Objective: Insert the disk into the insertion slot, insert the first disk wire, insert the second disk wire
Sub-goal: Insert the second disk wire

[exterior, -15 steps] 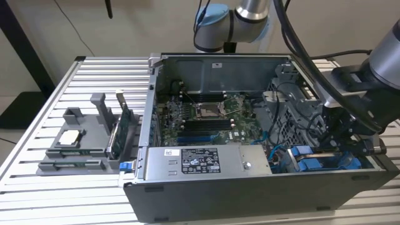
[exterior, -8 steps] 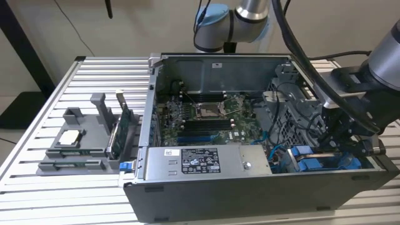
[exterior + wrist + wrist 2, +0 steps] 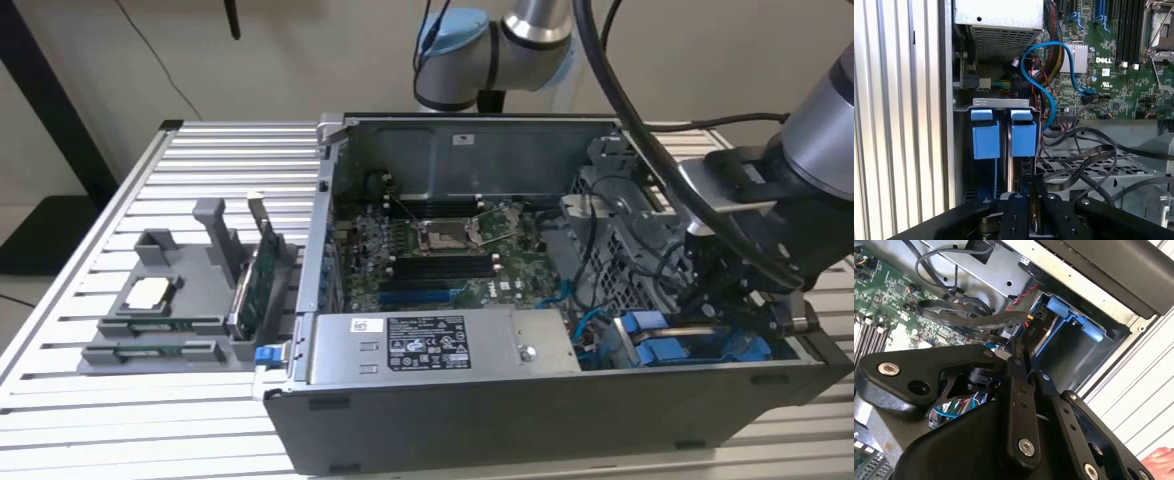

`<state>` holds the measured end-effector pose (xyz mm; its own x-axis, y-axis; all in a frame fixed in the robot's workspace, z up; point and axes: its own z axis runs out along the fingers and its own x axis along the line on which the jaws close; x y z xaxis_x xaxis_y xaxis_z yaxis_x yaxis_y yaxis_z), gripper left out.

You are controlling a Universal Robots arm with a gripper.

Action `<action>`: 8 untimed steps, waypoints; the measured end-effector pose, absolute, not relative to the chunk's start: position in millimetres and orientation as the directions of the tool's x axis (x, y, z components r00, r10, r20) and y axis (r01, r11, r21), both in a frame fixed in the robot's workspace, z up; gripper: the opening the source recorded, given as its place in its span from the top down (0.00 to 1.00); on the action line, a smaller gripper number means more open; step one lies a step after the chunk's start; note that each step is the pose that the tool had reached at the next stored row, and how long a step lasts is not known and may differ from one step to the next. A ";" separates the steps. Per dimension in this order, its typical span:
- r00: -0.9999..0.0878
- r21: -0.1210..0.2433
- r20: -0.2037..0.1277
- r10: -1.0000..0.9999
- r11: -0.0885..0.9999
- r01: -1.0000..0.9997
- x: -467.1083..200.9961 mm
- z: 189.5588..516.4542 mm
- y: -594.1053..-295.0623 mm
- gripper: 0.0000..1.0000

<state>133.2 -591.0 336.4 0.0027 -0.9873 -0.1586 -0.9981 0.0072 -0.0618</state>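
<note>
Reaching into the case (image 3: 441, 440), your gripper (image 3: 1031, 200) has its jaws pinched on a thin edge, seemingly the disk (image 3: 1013, 172), standing ahead of them in the slot (image 3: 1001, 102). You've not visibly connected either wire.

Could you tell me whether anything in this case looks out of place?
Nothing looks damaged. Loose black cables sprawl over the metal cage beside the blue-railed slot, near the gripper.

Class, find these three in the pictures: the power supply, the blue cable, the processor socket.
power supply (image 3: 427, 342), exterior view, on its labelled top face.
blue cable (image 3: 1030, 80), first wrist view, on the loop's outer bend.
processor socket (image 3: 443, 234), exterior view, on its centre.
</note>
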 end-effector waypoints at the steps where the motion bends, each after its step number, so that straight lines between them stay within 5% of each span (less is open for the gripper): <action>1: 0.002 -0.062 -0.159 -0.987 0.008 -0.998 133.2 336.8 -591.1 0.82; 2: 0.002 -0.062 -0.159 -0.987 0.008 -0.998 133.2 338.4 -591.0 0.76; 8: 0.000 -0.062 -0.159 -0.987 0.010 -0.998 133.2 350.6 -591.0 0.76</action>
